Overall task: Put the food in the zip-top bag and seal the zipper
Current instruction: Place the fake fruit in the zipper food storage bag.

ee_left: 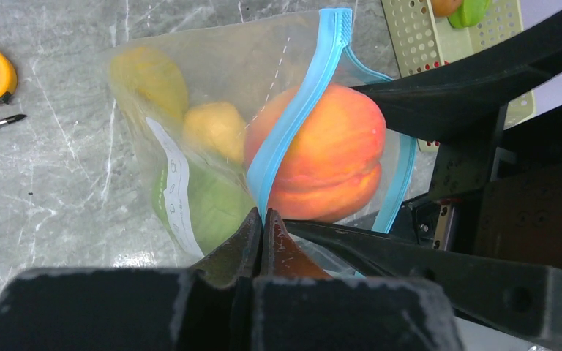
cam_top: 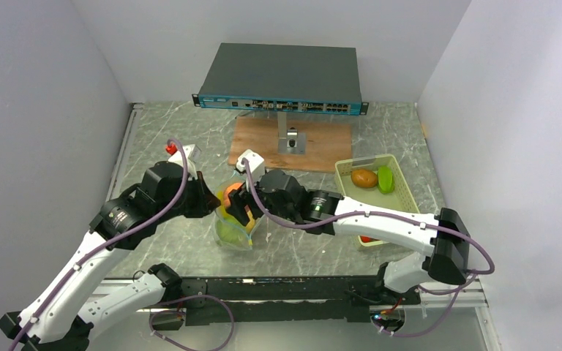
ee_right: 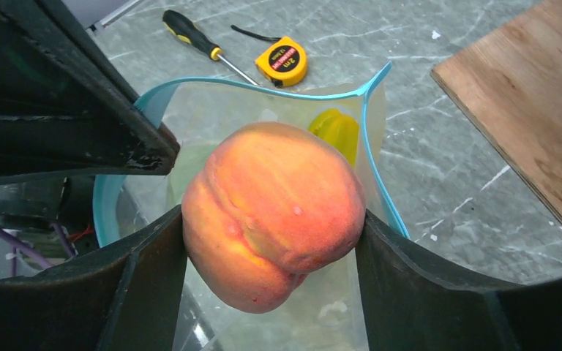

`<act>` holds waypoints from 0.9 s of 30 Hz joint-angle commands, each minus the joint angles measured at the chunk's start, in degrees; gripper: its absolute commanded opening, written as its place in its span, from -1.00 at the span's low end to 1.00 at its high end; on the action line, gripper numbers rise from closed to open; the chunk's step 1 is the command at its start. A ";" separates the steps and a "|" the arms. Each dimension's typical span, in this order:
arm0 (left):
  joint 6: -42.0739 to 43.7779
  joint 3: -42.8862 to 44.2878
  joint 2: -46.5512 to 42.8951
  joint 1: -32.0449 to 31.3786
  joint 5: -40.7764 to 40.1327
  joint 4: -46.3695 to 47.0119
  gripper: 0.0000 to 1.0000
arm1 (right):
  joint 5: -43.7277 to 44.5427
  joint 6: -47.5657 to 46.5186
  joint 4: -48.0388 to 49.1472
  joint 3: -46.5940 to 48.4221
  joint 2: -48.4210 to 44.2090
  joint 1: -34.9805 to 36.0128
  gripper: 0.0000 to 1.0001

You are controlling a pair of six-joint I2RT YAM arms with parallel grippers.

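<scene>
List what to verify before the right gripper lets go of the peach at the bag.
1. Left gripper pinching the zipper strip: ok, shut on it.
2. Bag mouth open: ok, the strip's two sides spread around the peach.
3. Right gripper holding the peach: ok, squeezed between both fingers.
4. Peach fully past the mouth: cannot tell; one side of the strip crosses in front of it.
5. Room inside: cannot tell; a yellow fruit and a green fruit lie there.
6. All food bagged: not ok; a brown piece and a lime-green piece sit in the tray.
</scene>
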 commanded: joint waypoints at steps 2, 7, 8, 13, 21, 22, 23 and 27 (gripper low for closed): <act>0.04 1.22 -0.40 -0.14 0.70 3.26 -1.00 | 3.52 -1.81 -1.49 5.25 1.75 0.30 0.55; -0.18 0.46 -1.21 -0.21 -0.43 2.88 -1.00 | 3.47 -1.72 -3.30 7.35 2.81 0.33 0.68; -0.20 0.64 -1.20 -0.20 -0.55 2.51 -1.00 | 3.31 -1.58 -3.61 7.60 2.69 0.31 0.70; 0.32 1.27 -1.02 -0.16 -1.24 1.15 -1.00 | 2.22 -1.50 -2.72 7.15 1.07 0.33 0.77; -0.17 -0.27 -2.09 -0.18 -1.35 2.18 -1.00 | 1.46 -1.20 -4.33 7.93 0.31 0.28 0.79; -0.43 -0.89 -2.43 -0.13 -1.50 2.49 -1.00 | 1.57 -1.58 -4.37 7.91 -0.03 0.26 0.79; -0.81 -1.38 -2.61 -0.12 -1.61 2.61 -1.00 | 1.83 -1.77 -5.21 8.19 -0.17 0.32 0.79; -0.92 -1.29 -2.40 -0.16 -1.43 1.31 -1.00 | 3.16 -1.77 -7.82 9.33 -1.48 0.30 0.78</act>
